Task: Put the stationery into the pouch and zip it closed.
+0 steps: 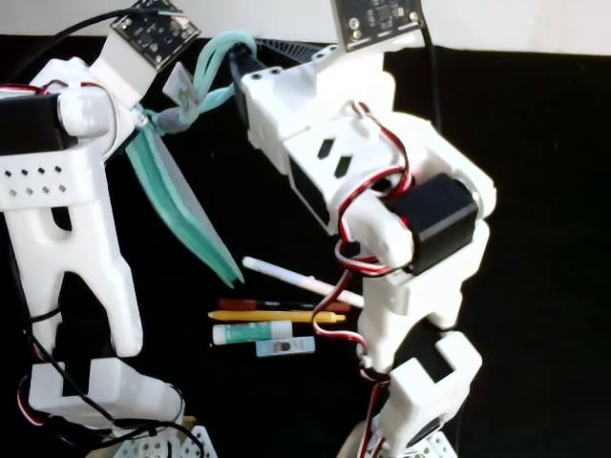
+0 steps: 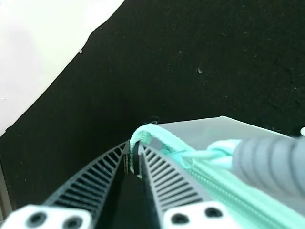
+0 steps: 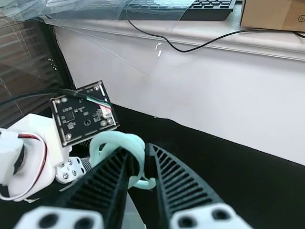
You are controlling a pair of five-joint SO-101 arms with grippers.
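Left gripper (image 2: pixel 135 155), with black ribbed jaws pressed together on a thin mint-green loop (image 2: pixel 143 136) at one end of the translucent grey pouch with mint-green zip edging (image 1: pixel 181 205); right gripper (image 3: pixel 139 160), with jaws likewise pinched on a thicker mint-green strap (image 3: pixel 119 143) of that pouch. The pouch is held aloft between the two arms and hangs slantwise, clear of the black table (image 1: pixel 535 286); whether its zip is open cannot be told. The stationery lies on the table below the pouch's lower corner, none of it yet inside: a slanted white pen (image 1: pixel 296 280), then, close together and roughly parallel, a red-brown pen (image 1: pixel 277 305), a yellow pen (image 1: pixel 272 316), a white-and-green tube (image 1: pixel 250 332) and a small pale-blue block (image 1: pixel 284 346). The step in hand is judged to be presenting the pouch for loading. It is best done if the pouch is lowered beside the items, one pinch is kept as an anchor near the zip end, and the mouth is confirmed open before the other gripper is freed. Items should then be taken singly, the long ones fed in endwise, so that the limp wall is not snagged.
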